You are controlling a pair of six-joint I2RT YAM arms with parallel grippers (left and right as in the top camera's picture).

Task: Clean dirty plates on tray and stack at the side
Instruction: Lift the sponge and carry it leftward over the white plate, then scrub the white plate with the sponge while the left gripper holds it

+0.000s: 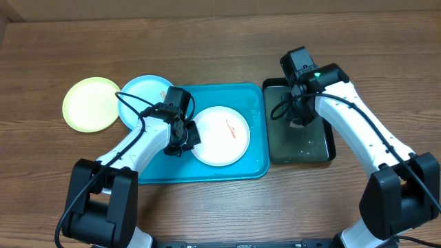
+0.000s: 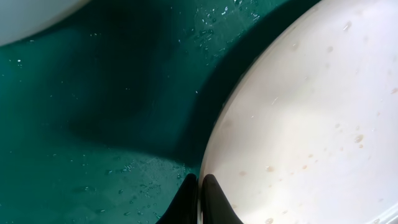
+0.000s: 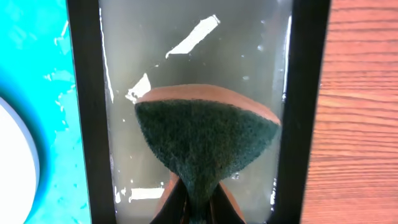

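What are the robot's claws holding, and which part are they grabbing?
The left claw pinches the white plate by its rim. The right claw squeezes a green-faced sponge by one end, over the black tray.

table (image 1: 207, 41): wood grain, brown, matt
tray (image 1: 227, 93): turquoise plastic, glossy, wet with droplets
white plate (image 1: 220, 136): smooth plastic, slight sheen, small orange specks and droplets
light blue plate (image 1: 141, 93): smooth plastic
yellow-green plate (image 1: 91, 104): smooth plastic, matt
black tray (image 1: 306, 145): glossy plastic, cloudy water with glare
sponge (image 3: 205, 137): rough dark green scouring fibre on orange-brown foam
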